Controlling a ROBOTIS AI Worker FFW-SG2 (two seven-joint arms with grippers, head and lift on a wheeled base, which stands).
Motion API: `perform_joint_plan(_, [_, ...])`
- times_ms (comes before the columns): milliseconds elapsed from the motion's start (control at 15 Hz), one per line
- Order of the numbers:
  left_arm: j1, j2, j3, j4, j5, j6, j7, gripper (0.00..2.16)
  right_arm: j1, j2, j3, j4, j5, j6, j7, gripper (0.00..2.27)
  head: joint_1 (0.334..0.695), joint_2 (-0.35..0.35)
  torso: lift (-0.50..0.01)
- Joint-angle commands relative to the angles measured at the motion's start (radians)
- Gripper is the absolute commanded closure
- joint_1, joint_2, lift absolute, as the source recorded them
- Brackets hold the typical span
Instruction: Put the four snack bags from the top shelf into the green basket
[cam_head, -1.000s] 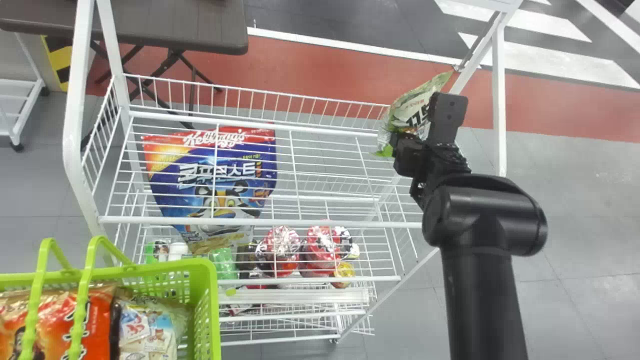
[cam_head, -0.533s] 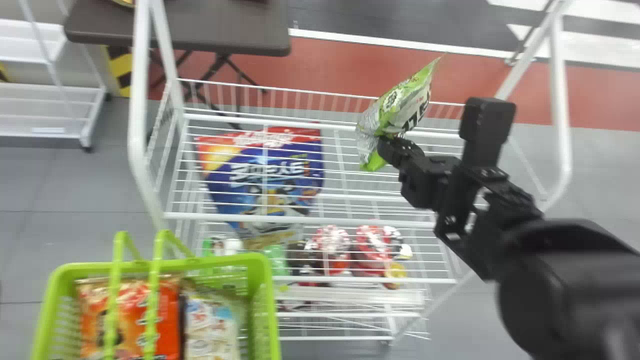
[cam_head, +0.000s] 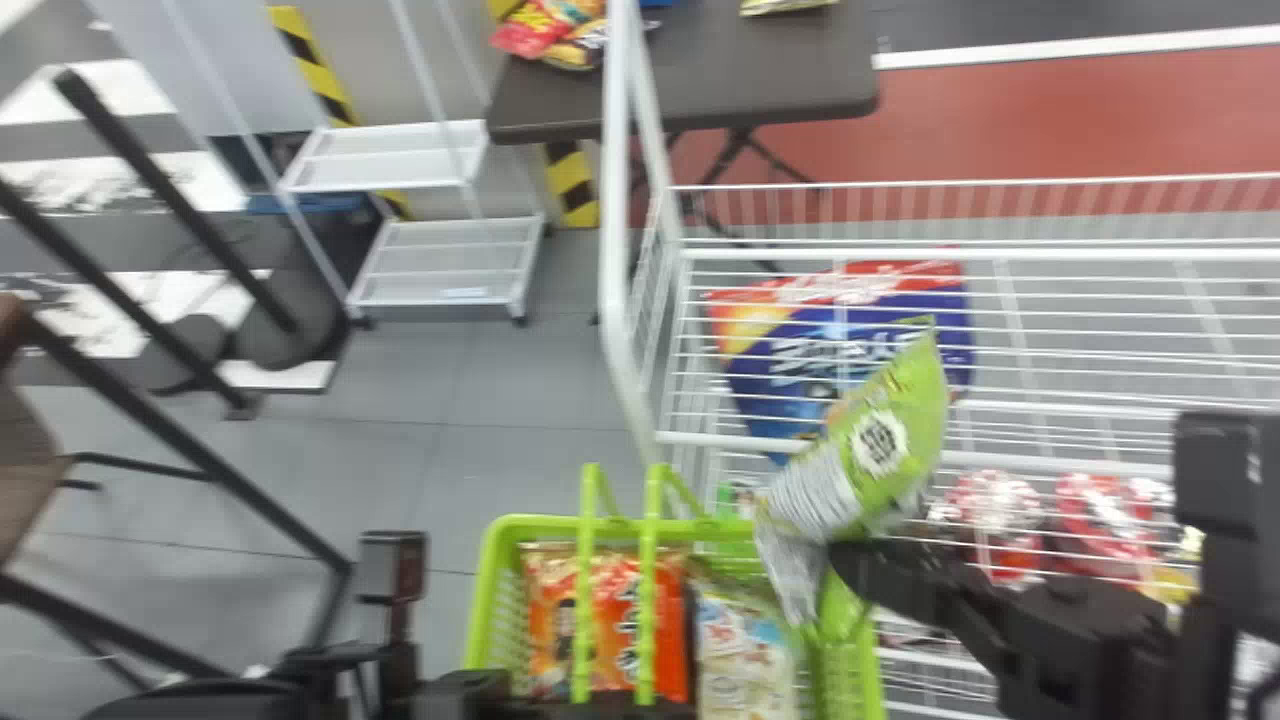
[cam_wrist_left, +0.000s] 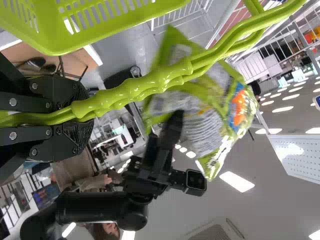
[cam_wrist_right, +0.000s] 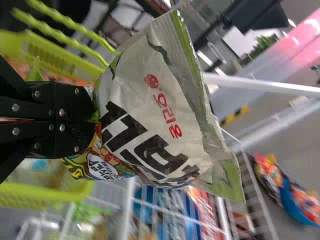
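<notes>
Now holding a green and white snack bag (cam_head: 880, 440) tight in the right gripper (cam_wrist_right: 90, 117), and working on the step of putting it into the green basket (cam_head: 492, 600). Hanging on a slant near four o'clock in the head view, by the basket's one-to-two o'clock edge. Hugging the bumpy handles (cam_wrist_left: 135, 90) with the left gripper (cam_wrist_left: 82, 117), near seven o'clock. Seeing an orange bag (cam_head: 615, 620) and a pale bag (cam_head: 745, 655) inside, around six o'clock. Next, likely needing to go toward eight o'clock, over the open top, then down before letting go. Maybe bumping the handles, so needing a gentle turn. Looking shiny and crinkly, fat in the middle, flat at the ends. Resting inside hard plastic walls full of little holes: smooth, puffy packs, near thin white shelf wires (cam_head: 900, 250).
</notes>
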Motion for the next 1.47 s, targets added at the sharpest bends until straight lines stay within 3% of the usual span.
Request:
perform_joint_plan(0, [-0.001, 0.0, -0.001, 0.001, -0.002, -0.003, -0.01, 2.15, -0.014, 0.0, 0.003, 0.081, -0.076, 0.06, 0.01, 2.25, 0.695, 0.35, 0.0])
perform_joint_plan(333, [-0.004, -0.006, -0.009, 0.002, -0.008, -0.003, -0.01, 2.15, -0.181, 0.003, 0.073, 0.343, -0.094, 0.265, -0.009, 2.25, 0.695, 0.35, 0.0])
perform_joint_plan(400, [-0.004, -0.006, -0.009, 0.004, -0.009, -0.003, -0.01, 2.15, -0.211, 0.003, 0.099, 0.389, -0.071, 0.247, -0.016, 2.12, 0.695, 0.35, 0.0])
perform_joint_plan(467, [-0.004, -0.006, -0.009, 0.004, -0.011, -0.003, -0.01, 2.15, -0.241, 0.003, 0.12, 0.43, -0.039, 0.222, -0.016, 1.76, 0.695, 0.35, 0.0])
perform_joint_plan(600, [-0.004, -0.008, -0.007, 0.005, -0.009, 0.0, -0.01, 2.15, -0.254, 0.0, 0.157, 0.435, 0.036, 0.183, -0.021, 0.0, 0.695, 0.35, 0.0])
perform_joint_plan(733, [-0.004, -0.006, -0.006, 0.013, -0.011, -0.006, -0.01, 2.15, -0.231, 0.002, 0.161, 0.351, 0.093, 0.173, -0.026, 0.0, 0.695, 0.35, 0.0])
perform_joint_plan(1133, [-0.019, -0.008, -0.016, 0.017, -0.011, -0.006, -0.01, 2.15, -0.208, -0.009, 0.057, 0.191, -0.005, 0.305, -0.004, 0.04, 0.695, 0.35, 0.0])
perform_joint_plan(1267, [-0.019, -0.006, -0.016, 0.021, -0.011, -0.003, -0.01, 2.15, -0.122, -0.009, 0.056, 0.11, 0.185, 0.06, -0.006, 0.04, 0.695, 0.35, 0.0])
perform_joint_plan(1400, [-0.021, -0.006, -0.013, 0.028, -0.011, -0.003, -0.01, 2.15, -0.057, -0.008, 0.051, 0.09, 0.375, -0.201, -0.058, 0.04, 0.695, 0.34, 0.0])
